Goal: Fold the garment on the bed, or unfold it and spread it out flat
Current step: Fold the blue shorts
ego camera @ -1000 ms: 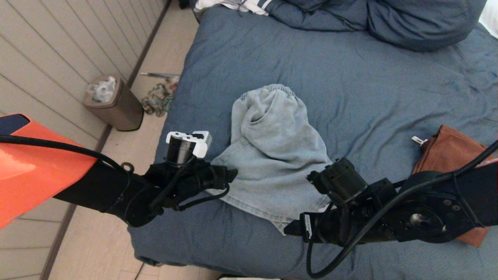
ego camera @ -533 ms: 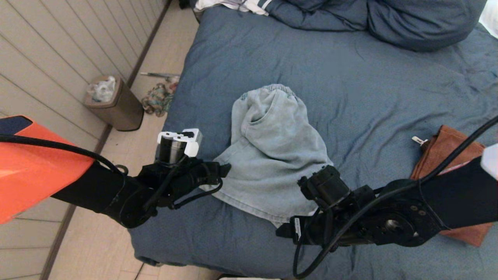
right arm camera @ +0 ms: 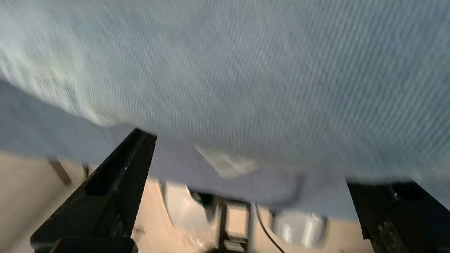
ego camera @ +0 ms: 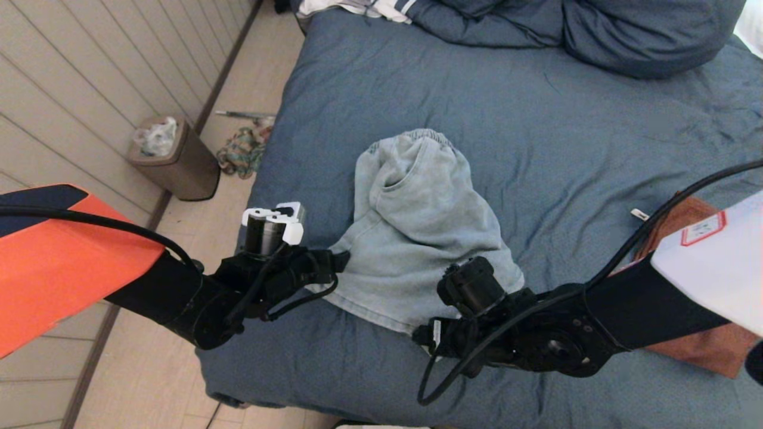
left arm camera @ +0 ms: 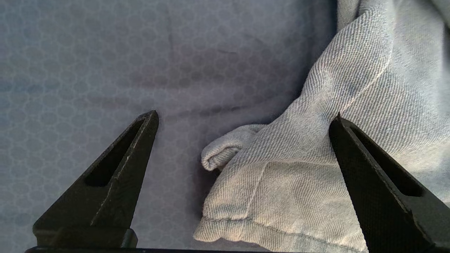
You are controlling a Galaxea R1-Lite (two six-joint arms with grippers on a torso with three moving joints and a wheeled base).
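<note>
Pale grey-blue shorts lie crumpled on the slate-blue bed, waistband away from me and hems toward me. My left gripper is at the shorts' left hem corner. In the left wrist view it is open, low over the cover, with the folded hem corner between its fingers, ungripped. My right gripper is at the near hem by the bed's front edge. In the right wrist view it is open, with the shorts' fabric just beyond its fingers.
A rust-brown garment lies on the bed at the right, partly under my right arm. Blue pillows and a striped cloth are at the head. Left of the bed, a bin and clutter stand on the floor.
My right arm has swung left along the shorts' near hem. My left gripper has drawn back a little toward the left. The shorts have barely shifted.
</note>
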